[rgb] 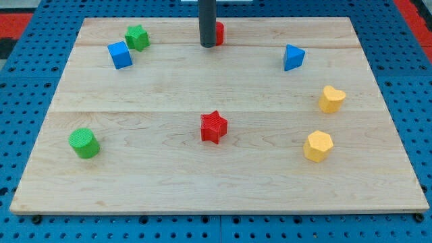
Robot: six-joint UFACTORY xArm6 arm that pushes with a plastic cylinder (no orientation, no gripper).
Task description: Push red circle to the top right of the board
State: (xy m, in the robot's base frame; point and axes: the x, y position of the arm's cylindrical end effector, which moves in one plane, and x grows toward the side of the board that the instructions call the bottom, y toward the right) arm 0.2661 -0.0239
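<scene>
Red circle (219, 32) peeks out right of our tip (208, 44), a bare rod pinching nothing, so our off-center push might slide it off the board (202, 88).

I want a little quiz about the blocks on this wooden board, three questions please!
1. True or false: my tip is at the view's bottom.
2. Which block sits nearest the middle of the wooden board? A) red star block B) green cylinder block C) blue triangular block
3. Fill in: the red circle block peeks out on the view's ____ side of the dark rod.

Key: 1 false; 2 A; 3 right.
</scene>
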